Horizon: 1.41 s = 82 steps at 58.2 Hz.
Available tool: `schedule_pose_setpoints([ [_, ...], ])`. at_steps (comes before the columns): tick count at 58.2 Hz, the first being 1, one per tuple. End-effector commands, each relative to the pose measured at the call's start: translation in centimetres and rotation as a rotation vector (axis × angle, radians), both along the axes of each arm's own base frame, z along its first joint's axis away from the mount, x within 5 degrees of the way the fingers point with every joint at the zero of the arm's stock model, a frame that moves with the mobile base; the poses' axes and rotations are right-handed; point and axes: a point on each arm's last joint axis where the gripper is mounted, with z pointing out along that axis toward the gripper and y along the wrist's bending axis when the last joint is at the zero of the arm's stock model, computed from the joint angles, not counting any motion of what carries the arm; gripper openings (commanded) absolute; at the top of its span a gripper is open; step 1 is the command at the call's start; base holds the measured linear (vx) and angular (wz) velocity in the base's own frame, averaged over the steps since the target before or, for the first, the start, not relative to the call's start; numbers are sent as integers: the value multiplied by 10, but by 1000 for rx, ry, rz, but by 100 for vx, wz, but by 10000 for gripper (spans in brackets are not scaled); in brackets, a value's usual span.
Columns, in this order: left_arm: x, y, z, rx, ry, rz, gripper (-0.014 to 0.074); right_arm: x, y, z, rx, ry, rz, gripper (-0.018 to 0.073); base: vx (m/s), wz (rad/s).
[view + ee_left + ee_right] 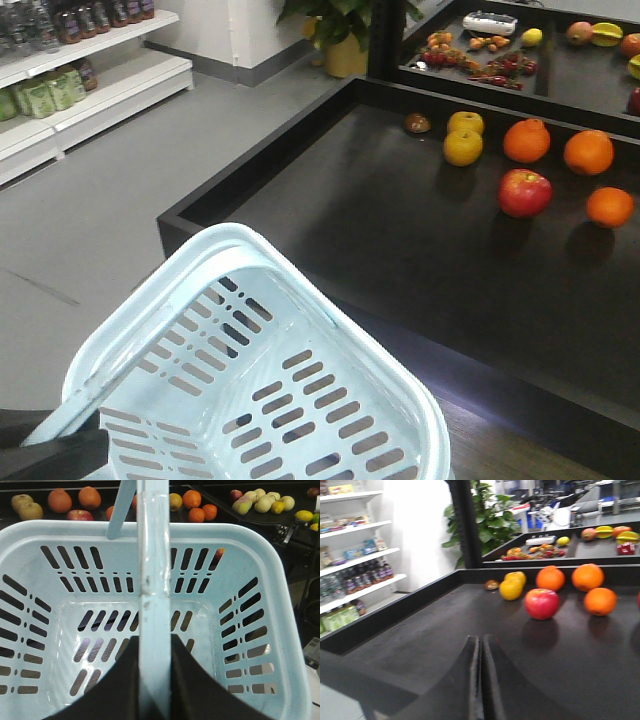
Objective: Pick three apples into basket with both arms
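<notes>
Apple [525, 192] rests on black table [380, 240], well apart from basket [250, 400]. Left gripper [154, 641] pinches handle [152, 555]; right gripper [480, 645] jaws are pressed together, empty.

Around me: grey floor [110, 220], white shelves [110, 85] of bottles [70, 22] against a white wall [255, 25], a potted plant [345, 40], black display table [380, 250]
</notes>
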Motion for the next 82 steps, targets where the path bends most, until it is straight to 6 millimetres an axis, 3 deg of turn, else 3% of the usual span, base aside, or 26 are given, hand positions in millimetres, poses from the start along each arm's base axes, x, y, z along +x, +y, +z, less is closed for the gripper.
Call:
schedule_pose_setpoints([
  [1,2,0,15,-100,-31,38,-6,0,1,3,-18,-73,4,-5,12,-48],
  [82,2,0,15,-100,-31,38,-6,0,1,3,-18,-74,5,-5,8,-32],
])
